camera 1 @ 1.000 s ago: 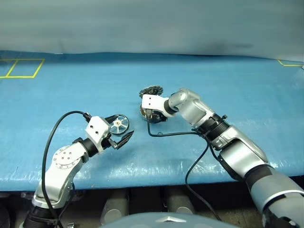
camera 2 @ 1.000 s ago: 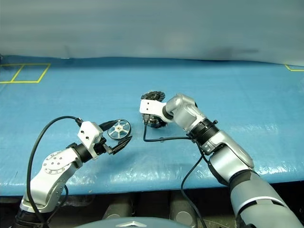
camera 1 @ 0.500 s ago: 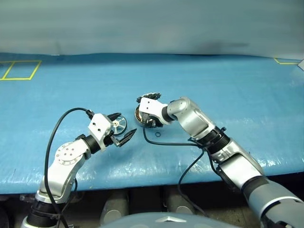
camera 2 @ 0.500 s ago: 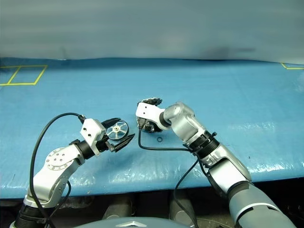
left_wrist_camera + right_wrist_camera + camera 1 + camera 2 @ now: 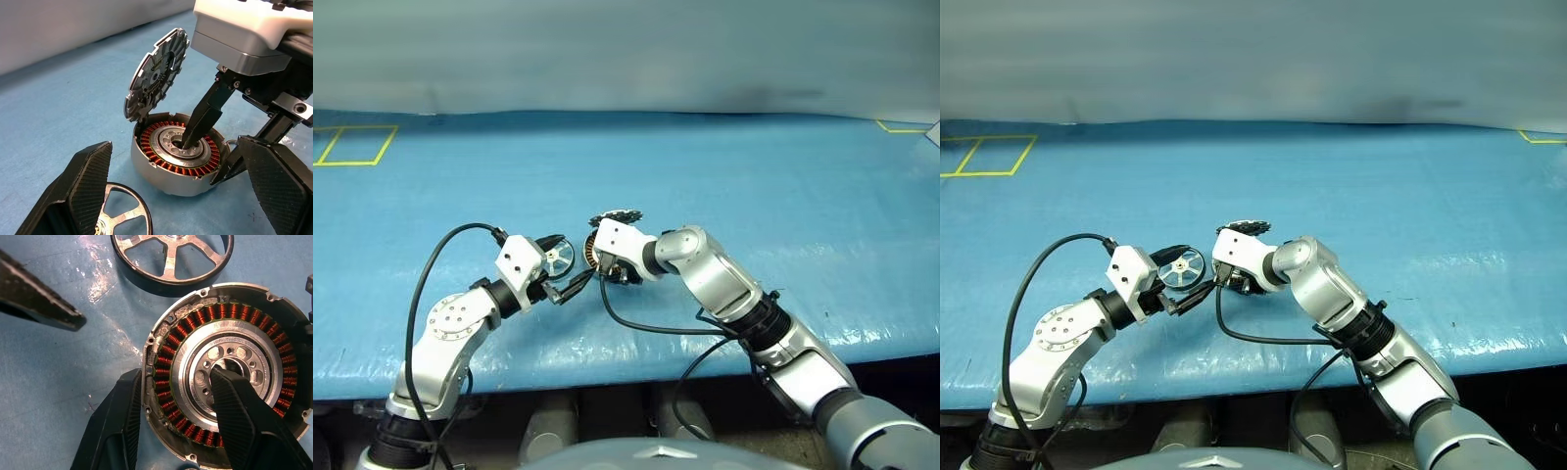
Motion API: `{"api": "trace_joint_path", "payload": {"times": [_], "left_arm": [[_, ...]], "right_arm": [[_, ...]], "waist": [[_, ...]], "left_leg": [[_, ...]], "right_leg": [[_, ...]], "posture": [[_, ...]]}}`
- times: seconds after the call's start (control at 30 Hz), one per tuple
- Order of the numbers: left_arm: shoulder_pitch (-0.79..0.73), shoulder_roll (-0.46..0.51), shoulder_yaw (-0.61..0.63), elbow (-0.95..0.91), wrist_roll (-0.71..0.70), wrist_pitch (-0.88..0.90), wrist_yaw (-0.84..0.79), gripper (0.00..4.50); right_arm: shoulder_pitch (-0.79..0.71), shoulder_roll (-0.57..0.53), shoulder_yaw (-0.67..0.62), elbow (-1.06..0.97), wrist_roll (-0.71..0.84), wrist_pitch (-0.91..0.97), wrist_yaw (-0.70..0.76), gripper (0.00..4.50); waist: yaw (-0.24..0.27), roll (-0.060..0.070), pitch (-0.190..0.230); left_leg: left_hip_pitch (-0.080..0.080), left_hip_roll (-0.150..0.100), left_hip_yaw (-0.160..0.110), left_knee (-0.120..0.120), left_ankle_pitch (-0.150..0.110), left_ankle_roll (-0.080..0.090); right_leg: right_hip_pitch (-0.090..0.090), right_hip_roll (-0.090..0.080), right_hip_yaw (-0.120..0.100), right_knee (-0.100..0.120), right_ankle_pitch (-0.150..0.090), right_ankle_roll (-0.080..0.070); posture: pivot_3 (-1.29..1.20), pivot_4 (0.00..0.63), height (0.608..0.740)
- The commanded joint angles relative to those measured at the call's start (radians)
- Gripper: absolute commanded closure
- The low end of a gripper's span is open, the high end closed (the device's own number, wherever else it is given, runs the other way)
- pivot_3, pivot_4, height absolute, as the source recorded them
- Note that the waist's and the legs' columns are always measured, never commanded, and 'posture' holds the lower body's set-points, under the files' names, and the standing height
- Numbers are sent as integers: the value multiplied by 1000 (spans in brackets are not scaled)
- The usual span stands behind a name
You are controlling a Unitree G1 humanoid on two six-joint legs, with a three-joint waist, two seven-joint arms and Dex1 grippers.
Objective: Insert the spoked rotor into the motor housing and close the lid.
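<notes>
The grey motor housing (image 5: 166, 178) sits on the blue table with its copper windings (image 5: 166, 367) facing up. Its toothed lid (image 5: 155, 73) stands open at the far rim, also seen from the head (image 5: 615, 216). My right gripper (image 5: 176, 374) is shut on the motor housing's wall, one finger (image 5: 239, 416) in the centre hole and the other outside. The silver spoked rotor (image 5: 558, 257) lies flat just left of the housing. My left gripper (image 5: 574, 257) stands open above the rotor.
The blue cover (image 5: 783, 196) spreads wide to the back and right. Its front edge (image 5: 607, 364) runs close below both grippers. Yellow tape squares (image 5: 352, 145) mark the far left. A black cable (image 5: 636, 325) loops on the cover under my right arm.
My right gripper has drawn the motor housing, lid still open, leftward and nearer, until it sits beside the rotor. The left gripper has stayed in place.
</notes>
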Motion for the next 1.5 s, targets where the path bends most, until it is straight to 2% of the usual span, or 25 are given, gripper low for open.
{"api": "trace_joint_path", "payload": {"times": [0.03,0.43,0.67,0.97,1.13,1.23,1.37,1.5], "left_arm": [[-1,-4,10,-26,-13,-1,1,0],[2,-19,5,-20,-14,-3,-2,0],[-8,-20,0,-13,-14,1,-8,0],[-10,-18,0,-13,-12,0,-15,0],[-8,-17,2,-16,-12,0,-18,0],[-2,-19,5,-21,-8,-14,-19,0],[19,-13,21,-28,-11,-27,-25,0],[39,-7,33,-34,-17,-33,-30,0]], "right_arm": [[22,-7,38,-31,42,27,21,2652],[45,-41,56,-125,101,93,16,2652],[37,-36,30,-143,122,108,-29,435],[-11,-66,-21,-244,195,152,-49,435],[0,-93,-119,-334,243,182,-86,435],[90,-99,-247,-411,336,152,-71,435],[295,-128,-414,-500,447,64,-50,435],[485,-153,-506,-532,490,-40,-69,435]], "waist": [[0,0,0],[1,0,0],[2,0,0],[3,0,0],[4,0,0],[10,0,0],[20,-1,0],[20,-1,1]], "left_leg": [[0,0,0,0,0,0],[0,0,0,0,0,0],[0,0,0,0,0,0],[-3,0,0,0,0,0],[-4,0,-2,0,0,0],[-5,0,-2,0,0,0],[-6,-1,-2,0,0,0],[-6,-1,-2,0,0,0]], "right_leg": [[0,0,0,0,0,0],[0,0,0,0,0,0],[0,0,0,-1,0,0],[-2,0,0,0,0,0],[-3,0,-2,-1,0,0],[-3,0,-2,-1,0,0],[-3,-1,-2,-3,-1,1],[-3,-2,-2,-3,-1,1]], "posture": [[0,150,740],[0,150,740],[0,150,740],[0,150,740],[0,150,740],[0,150,740],[0,150,740],[0,150,740]]}}
